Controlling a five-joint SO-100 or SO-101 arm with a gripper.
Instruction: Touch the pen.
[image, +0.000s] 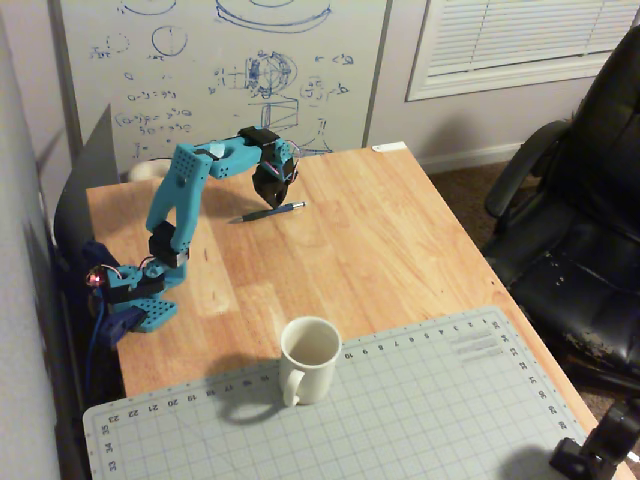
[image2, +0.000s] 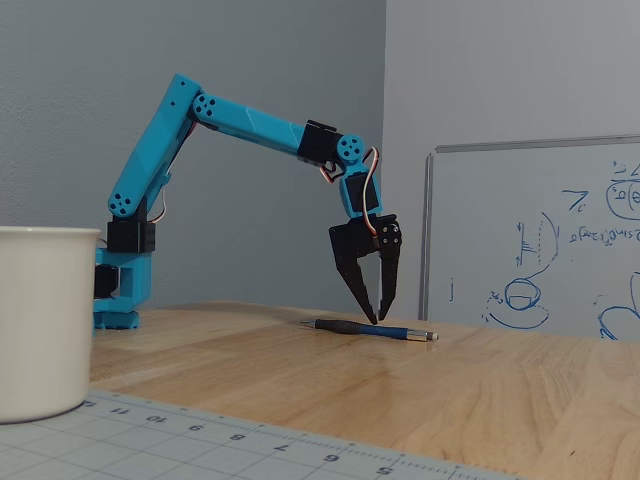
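The thin dark pen (image: 285, 208) lies on the wooden table (image: 370, 240) near its far side; the low fixed view shows the pen (image2: 345, 327) flat, silvery end to the right. My blue arm reaches over it, and the black gripper (image: 272, 206) (image2: 378, 320) points straight down above the pen's middle. Its fingers form a narrow V, slightly open, with nothing between them. The tips hover a hair above the pen; I cannot tell whether one touches it.
A white mug (image: 310, 358) (image2: 40, 320) stands on a grey cutting mat (image: 420, 410) at the table's near end. A whiteboard (image: 220, 70) leans behind the table. To the right is a black office chair (image: 580, 220).
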